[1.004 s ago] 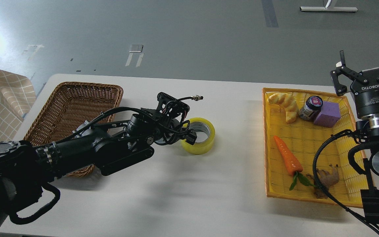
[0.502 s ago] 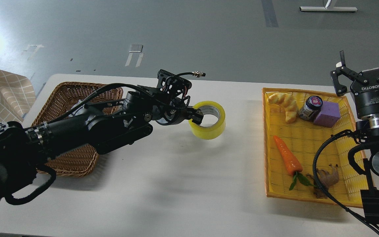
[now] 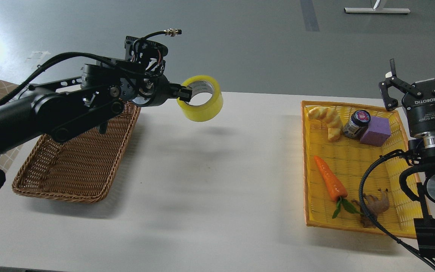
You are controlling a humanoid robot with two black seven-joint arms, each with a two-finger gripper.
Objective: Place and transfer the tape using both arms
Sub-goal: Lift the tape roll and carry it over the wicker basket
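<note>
Wicker basket (image 3: 77, 166) sits at table's (image 3: 217, 211) left edge. Left gripper (image 3: 184, 93) fingers pinch the wall of the tape (image 3: 202, 99), roll held in the air over the far edge, left of centre, clear of the tabletop. Yellow tray (image 3: 353, 223) at right edge holds bread (image 3: 327, 121), jar (image 3: 356, 122), purple block (image 3: 375, 131), carrot (image 3: 329, 183). Right gripper (image 3: 422, 77) upright near the far-right corner, fingers spread wide, holding nothing.

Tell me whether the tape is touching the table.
Apart. The head view shows the tape held in the air by the left end effector, its shadow lying separately on the table below.
</note>
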